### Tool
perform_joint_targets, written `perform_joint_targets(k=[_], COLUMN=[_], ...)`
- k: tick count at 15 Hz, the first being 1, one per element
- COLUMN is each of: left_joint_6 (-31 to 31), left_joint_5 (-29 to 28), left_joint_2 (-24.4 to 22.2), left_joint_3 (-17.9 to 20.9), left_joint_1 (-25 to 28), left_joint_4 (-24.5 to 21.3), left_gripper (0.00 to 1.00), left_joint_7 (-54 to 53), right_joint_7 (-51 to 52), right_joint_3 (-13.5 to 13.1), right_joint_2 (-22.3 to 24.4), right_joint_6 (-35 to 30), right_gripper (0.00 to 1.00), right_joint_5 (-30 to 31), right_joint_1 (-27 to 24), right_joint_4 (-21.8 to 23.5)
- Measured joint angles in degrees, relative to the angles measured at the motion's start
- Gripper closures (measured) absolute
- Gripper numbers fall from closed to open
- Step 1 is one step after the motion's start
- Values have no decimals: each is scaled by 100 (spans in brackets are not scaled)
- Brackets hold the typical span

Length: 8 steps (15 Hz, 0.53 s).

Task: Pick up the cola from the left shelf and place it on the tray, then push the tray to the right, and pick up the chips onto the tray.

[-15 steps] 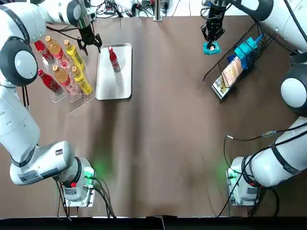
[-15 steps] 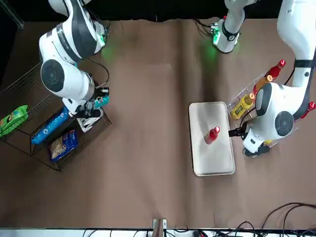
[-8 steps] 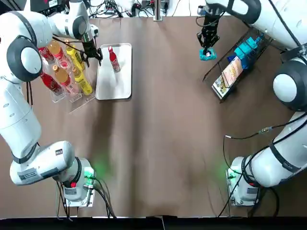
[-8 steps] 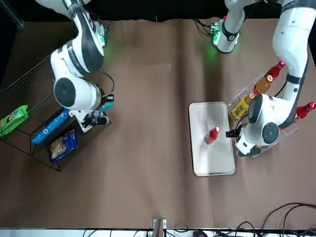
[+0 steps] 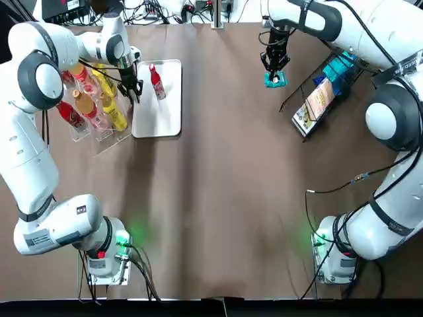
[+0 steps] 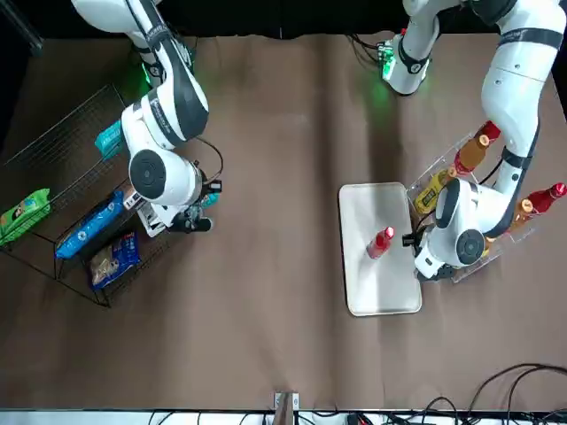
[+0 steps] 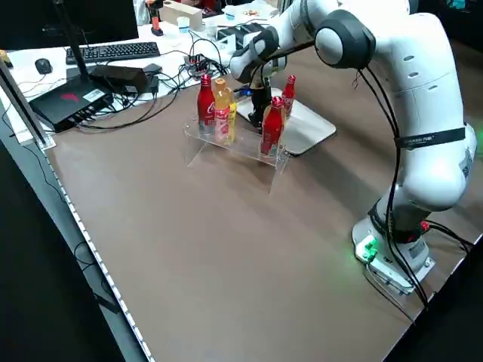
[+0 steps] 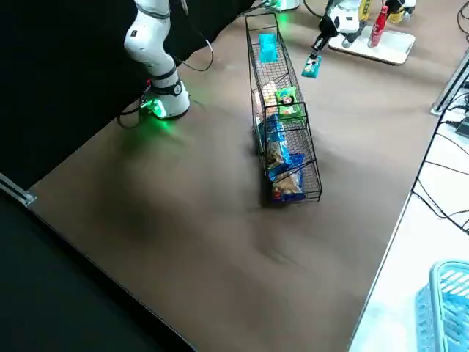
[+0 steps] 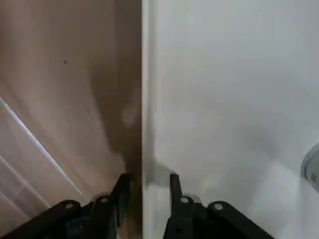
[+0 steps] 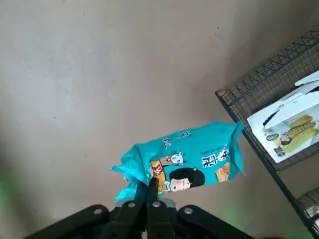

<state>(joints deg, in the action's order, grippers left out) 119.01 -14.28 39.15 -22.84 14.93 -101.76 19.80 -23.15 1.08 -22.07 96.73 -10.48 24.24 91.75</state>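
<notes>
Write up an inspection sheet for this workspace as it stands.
Surface: brown table, no spills seen.
Job's things: cola stands upright on the tray; chips hang in the air between tray and wire rack.
Clutter: spare bottles in the bottle shelf beside the tray; snack packs in the wire rack.
Grippers: left gripper low, fingers open astride the tray's shelf-side rim; right gripper shut on the chips.
Cables: loose cable on the table; cable bundle along the far edge.
Surroundings: keyboard on a side desk; blue basket off the table.
</notes>
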Motion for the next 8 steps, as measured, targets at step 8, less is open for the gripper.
perform_joint_targets(k=[8], left_joint_6=[-31], left_joint_5=[-20], left_joint_2=[-8], left_joint_3=[-30], left_joint_1=[-41], left_joint_4=[44], left_gripper=[94], left_joint_7=[-27], right_joint_7=[-12], right_joint_3=[-4], right_joint_2=[-61], right_joint_6=[50], right_gripper=[98], right_joint_5=[-15], right_joint_1=[0], right_joint_4=[-5])
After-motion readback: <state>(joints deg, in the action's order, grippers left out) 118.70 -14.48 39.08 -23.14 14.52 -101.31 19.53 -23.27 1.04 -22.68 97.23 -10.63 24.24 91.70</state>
